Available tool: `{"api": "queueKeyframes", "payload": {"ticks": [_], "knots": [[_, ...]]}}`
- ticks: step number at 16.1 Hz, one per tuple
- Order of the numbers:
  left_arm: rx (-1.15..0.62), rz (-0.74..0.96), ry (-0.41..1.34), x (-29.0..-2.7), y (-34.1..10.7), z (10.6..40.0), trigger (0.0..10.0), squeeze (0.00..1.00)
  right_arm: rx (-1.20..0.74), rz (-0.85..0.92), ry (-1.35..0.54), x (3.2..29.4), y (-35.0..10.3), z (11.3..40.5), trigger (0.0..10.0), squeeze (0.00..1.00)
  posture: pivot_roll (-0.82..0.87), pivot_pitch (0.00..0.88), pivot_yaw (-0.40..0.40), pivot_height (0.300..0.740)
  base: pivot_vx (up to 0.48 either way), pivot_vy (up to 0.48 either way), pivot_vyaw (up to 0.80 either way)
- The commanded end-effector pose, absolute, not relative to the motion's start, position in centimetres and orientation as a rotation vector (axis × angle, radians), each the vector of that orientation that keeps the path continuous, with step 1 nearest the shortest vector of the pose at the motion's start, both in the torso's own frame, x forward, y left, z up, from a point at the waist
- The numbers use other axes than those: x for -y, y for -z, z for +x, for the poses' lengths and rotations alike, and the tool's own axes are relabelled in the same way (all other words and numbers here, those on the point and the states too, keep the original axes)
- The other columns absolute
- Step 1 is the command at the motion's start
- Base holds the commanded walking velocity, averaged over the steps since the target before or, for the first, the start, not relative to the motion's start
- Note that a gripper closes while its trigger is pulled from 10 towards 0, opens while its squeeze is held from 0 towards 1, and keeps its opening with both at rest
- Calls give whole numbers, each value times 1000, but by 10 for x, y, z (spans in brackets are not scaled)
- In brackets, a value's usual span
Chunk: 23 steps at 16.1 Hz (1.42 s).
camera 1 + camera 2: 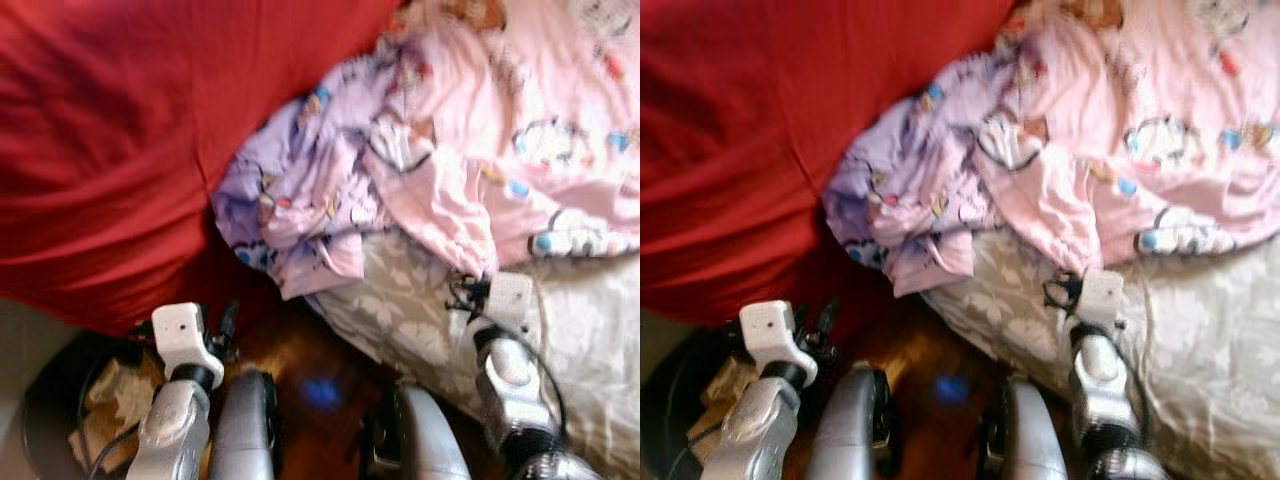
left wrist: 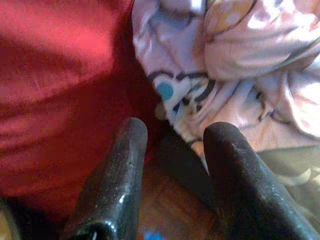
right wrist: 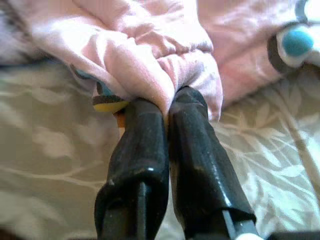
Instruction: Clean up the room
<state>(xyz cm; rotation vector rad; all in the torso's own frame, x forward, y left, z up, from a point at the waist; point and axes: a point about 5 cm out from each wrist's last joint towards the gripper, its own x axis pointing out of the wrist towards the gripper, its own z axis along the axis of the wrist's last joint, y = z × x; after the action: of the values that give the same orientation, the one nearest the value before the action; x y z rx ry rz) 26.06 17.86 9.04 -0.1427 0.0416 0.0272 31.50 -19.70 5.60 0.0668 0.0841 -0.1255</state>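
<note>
A pink cartoon-print duvet (image 1: 480, 130) lies crumpled on the bed, and its lilac side (image 1: 300, 200) spills over the bed's corner. My right gripper (image 3: 167, 102) is shut on a fold of the duvet's pink edge (image 3: 150, 65), just above the grey floral sheet (image 1: 400, 300). It sits at the duvet's lower edge (image 1: 465, 290) in the left eye view. My left gripper (image 2: 177, 132) is open and holds nothing. It points at the gap between the red fabric (image 2: 55, 75) and the lilac cloth (image 2: 200, 85), low beside the bed (image 1: 225, 322).
A large red cover (image 1: 110, 130) takes up the left side and presses against the duvet. Brown wooden floor (image 1: 300, 370) shows between it and the bed corner, with my legs (image 1: 245, 420) standing there. A dark round container (image 1: 50, 400) with beige items sits at lower left.
</note>
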Motion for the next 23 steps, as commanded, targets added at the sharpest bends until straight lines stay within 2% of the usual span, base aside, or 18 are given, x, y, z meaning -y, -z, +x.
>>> {"api": "queueKeyframes", "payload": {"ticks": [1, 2, 3, 4, 10, 17, 19, 23], "knots": [[-54, -113, -35, -185, -82, 260, 10000, 0, -61, 77, 117, 196, -56, 309, 0, 0, 89, 115, -15, 641, 0, 0, 0], [-36, -96, -20, -185, -85, 265, 10000, 0, -62, 88, 124, 195, -56, 306, 3098, 0, 82, 102, -11, 641, 0, 0, 0], [-26, -83, -6, -185, -87, 268, 10000, 0, -62, 91, 124, 195, -56, 305, 4627, 0, 77, 94, -9, 641, 0, 0, 0], [-8, -66, 16, -183, -91, 272, 10000, 0, -63, 94, 118, 194, -55, 302, 10000, 0, 77, 87, -8, 641, 0, 0, 0], [22, -64, 31, -180, -90, 281, 10000, 0, -48, 126, 121, 197, -62, 301, 10000, 0, 67, 68, -10, 641, 0, 0, 0], [0, -73, 53, -178, -80, 281, 10000, 0, -89, 141, 147, 191, -55, 298, 10000, 0, 67, 52, 9, 725, 0, 0, 0], [-32, -93, 55, -180, -73, 279, 10000, 0, -91, 143, 147, 190, -54, 297, 10000, 0, 63, 46, 13, 740, 0, 0, 0], [-190, -83, 40, -191, -35, 269, 10000, 0, -99, 139, 143, 190, -50, 295, 10000, 0, 55, 19, 17, 740, 0, 0, 0]]}}
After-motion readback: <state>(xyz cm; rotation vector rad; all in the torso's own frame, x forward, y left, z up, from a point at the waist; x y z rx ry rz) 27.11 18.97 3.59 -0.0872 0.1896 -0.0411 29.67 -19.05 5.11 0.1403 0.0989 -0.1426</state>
